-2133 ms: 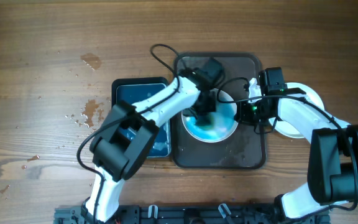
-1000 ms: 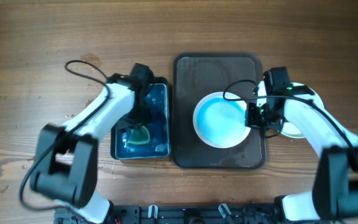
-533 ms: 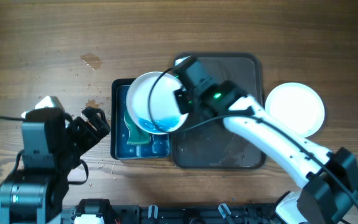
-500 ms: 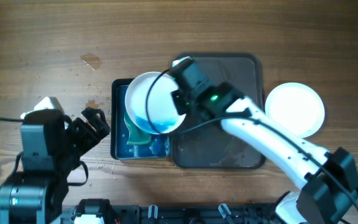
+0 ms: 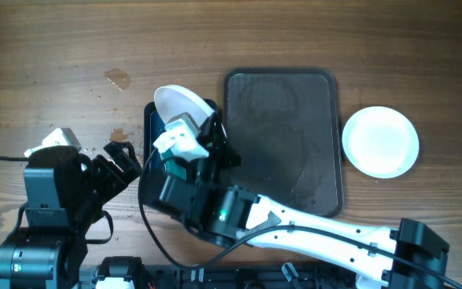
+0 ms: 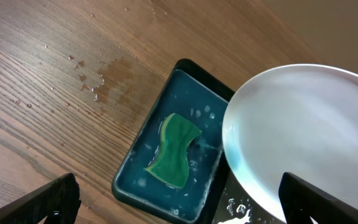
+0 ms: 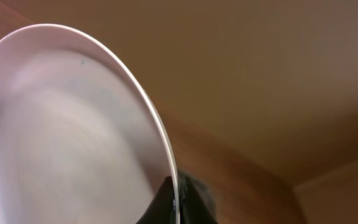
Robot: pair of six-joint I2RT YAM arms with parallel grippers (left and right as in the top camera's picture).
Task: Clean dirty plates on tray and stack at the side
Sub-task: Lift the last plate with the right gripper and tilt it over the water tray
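My right gripper (image 7: 176, 202) is shut on the rim of a white plate (image 7: 73, 137), holding it steeply tilted on edge over the blue basin (image 5: 149, 120). In the overhead view that plate (image 5: 179, 103) rises above the basin's far end, and the right gripper (image 5: 205, 124) is just in front of it. The left wrist view shows the plate (image 6: 309, 137) beside a green sponge (image 6: 176, 149) lying in the basin's water (image 6: 166, 106). My left gripper (image 6: 191, 208) hangs open and empty, back at the table's left front (image 5: 123, 160). A clean plate (image 5: 379, 140) sits right of the dark tray (image 5: 283, 140).
The tray holds nothing. Water drops and a wet patch (image 5: 117, 136) mark the wood left of the basin. My right arm (image 5: 295, 221) stretches across the front of the table from the lower right.
The right arm has raised the plate and tipped it more steeply over the basin, the wrist swinging toward the front left. The left arm stays withdrawn, its jaws wide.
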